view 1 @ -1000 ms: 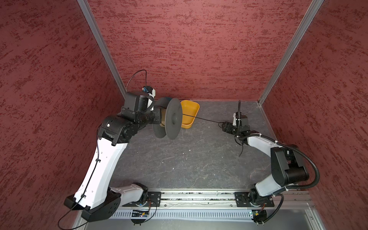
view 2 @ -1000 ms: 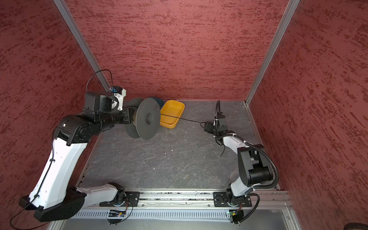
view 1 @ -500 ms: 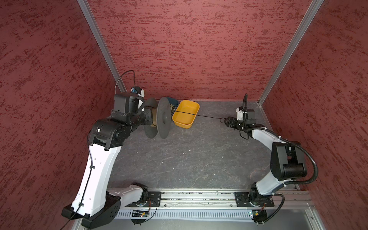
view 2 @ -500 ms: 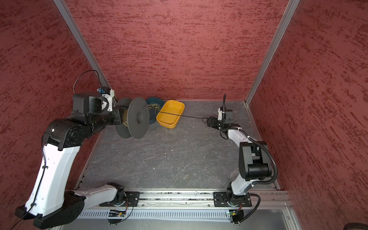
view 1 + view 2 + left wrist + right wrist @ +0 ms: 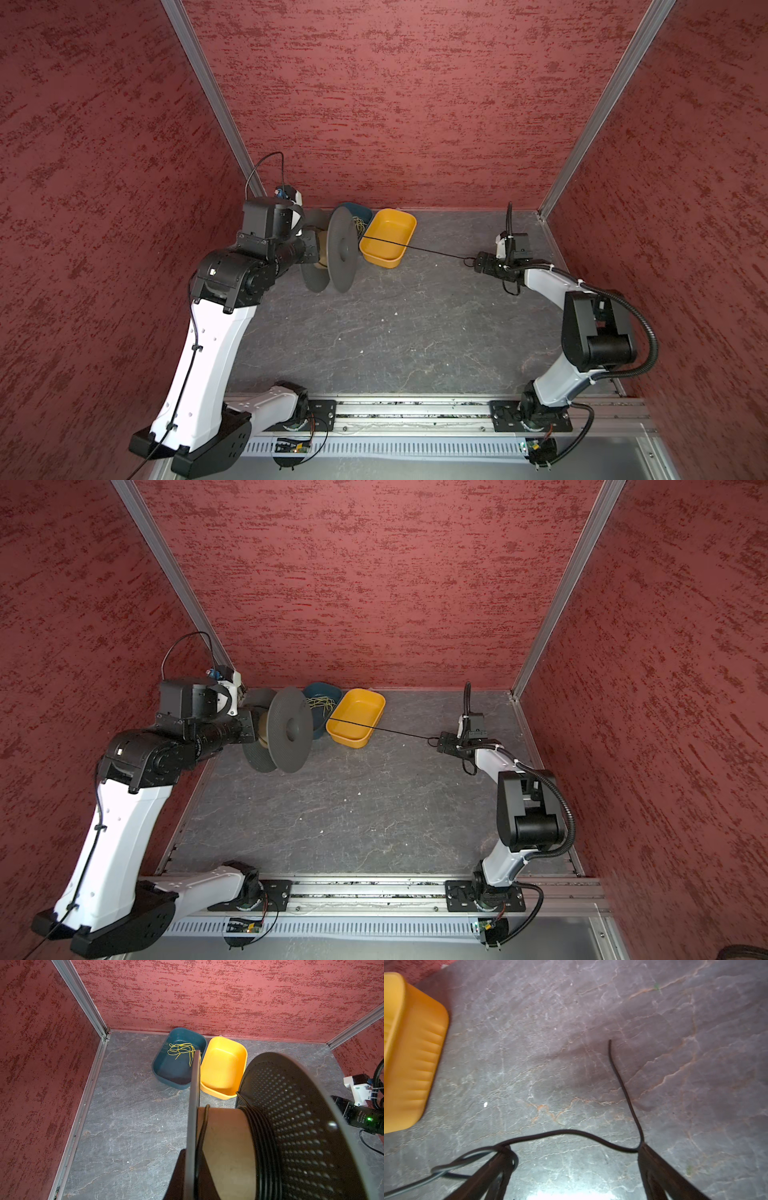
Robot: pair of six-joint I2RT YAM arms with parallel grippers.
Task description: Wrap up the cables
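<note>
Since a second ago the left gripper [image 5: 311,251] has been drawn back toward the left wall together with the spool [image 5: 341,249], so that the blue bin [image 5: 322,696] behind it is uncovered, and the right gripper [image 5: 574,1149] has been carried toward the back right corner with its jaws opened wider; the left gripper is pressed together on the near flange of the spool, which is held up at the back left of the table [image 5: 395,332]; the right gripper's fingers [image 5: 652,1159] are spread wide and nothing is pinched between them: the cable [image 5: 571,1131] is only draped from one fingertip to the other, looped about one, with a short free end standing out past the other; from there the cable is stretched almost straight over the yellow bin [image 5: 388,237] to the spool, as is seen in both top views; in the left wrist view several turns [image 5: 261,1147] are laid side by side on the cardboard core against the far flange, a single strand is seen against the near flange, and bare core is left between; the winding is judged to be well under way; the stretched span and the tail at the right gripper are yet to be wound on
</note>
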